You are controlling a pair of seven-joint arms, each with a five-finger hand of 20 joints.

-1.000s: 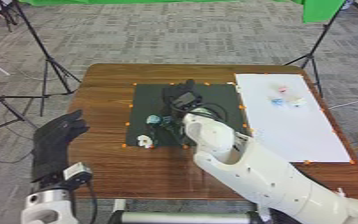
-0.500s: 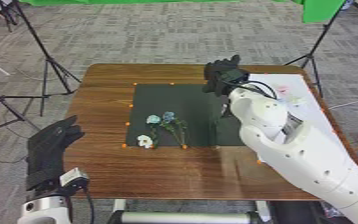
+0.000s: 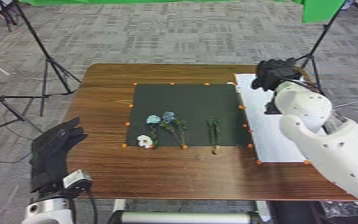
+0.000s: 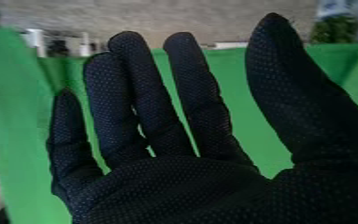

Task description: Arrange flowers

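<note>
Hovering far right over white sheet, right hand spread, empty, likely for picking | left hand loose, near left, probably giving blue flowers room

Pale-blue flower: lying on left part of black mat, bloom showing, green stem trailing toward near edge. Darker blue flower: lying just beside, to right and slightly farther, green leafy stem also running nearward. White flower: resting at mat's near left corner, pale bloom showing. Slender green stems: lying side by side, right of blue flowers, pointing near to far, leafy toward far end, near end reaching mat's near edge.
</note>
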